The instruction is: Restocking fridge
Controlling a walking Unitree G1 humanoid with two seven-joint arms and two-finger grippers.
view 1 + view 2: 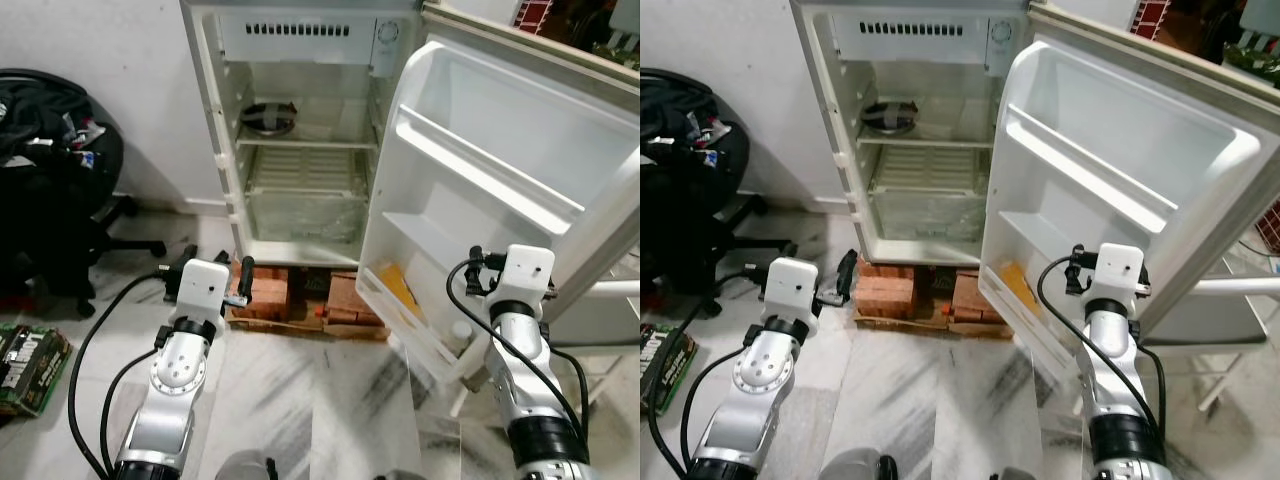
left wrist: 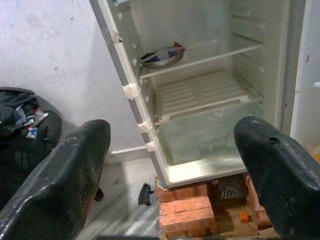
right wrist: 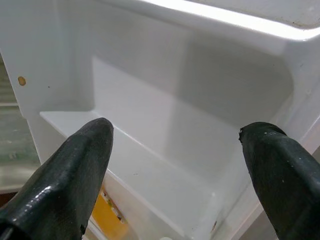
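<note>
White fridge (image 1: 300,140) stands open and nearly bare; our left hand (image 2: 170,175) and right hand (image 3: 175,170) gape empty, so next we must fetch stock.

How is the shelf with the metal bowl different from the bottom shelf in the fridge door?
The upper shelf sits inside the fridge cabinet and carries a metal bowl; the bottom door shelf hangs on the open door and holds a yellow packet. The upper shelf looks like a flat open rack; the door shelf is a walled bin. Both are pale and mostly bare.
</note>
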